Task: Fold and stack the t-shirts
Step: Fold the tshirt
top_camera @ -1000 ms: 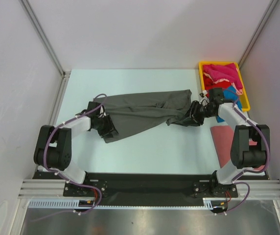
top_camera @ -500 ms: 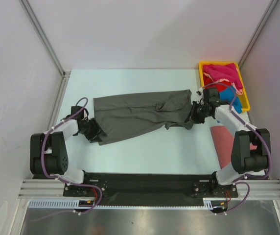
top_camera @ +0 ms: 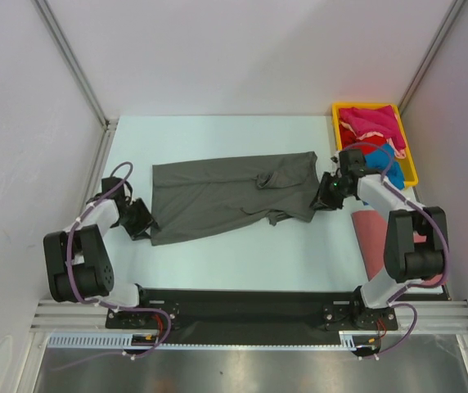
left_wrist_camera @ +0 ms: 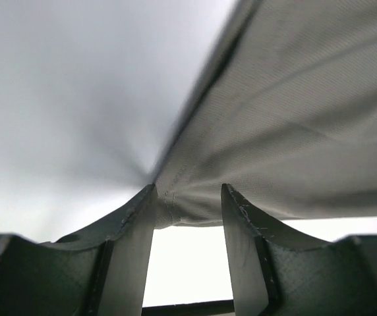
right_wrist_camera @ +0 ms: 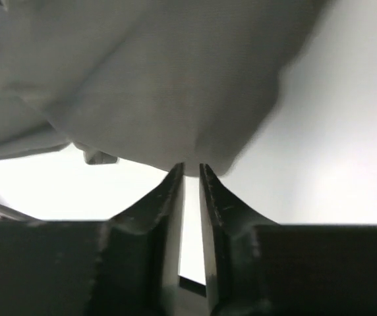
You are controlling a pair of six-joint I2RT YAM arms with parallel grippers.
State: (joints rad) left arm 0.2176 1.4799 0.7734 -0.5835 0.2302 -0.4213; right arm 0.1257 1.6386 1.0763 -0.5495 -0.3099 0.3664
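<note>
Left gripper [left_wrist_camera: 187,197]: jaws standing partly apart, the dark grey t-shirt [top_camera: 226,195] corner lying between the tips; grip uncertain. Right gripper [right_wrist_camera: 192,172]: jaws standing nearly closed, tips meeting the shirt's edge; hold not discernible. Shirt lying spread across the pale table [top_camera: 242,254] between both arms. Yellow tray [top_camera: 338,110] holding magenta, red and blue shirts at far right. Salmon-pink shirt [top_camera: 373,233] lying beside the right arm. White walls enclosing.

Grey t-shirt [right_wrist_camera: 155,92] edge meets nearly closed claw [right_wrist_camera: 192,172].
</note>
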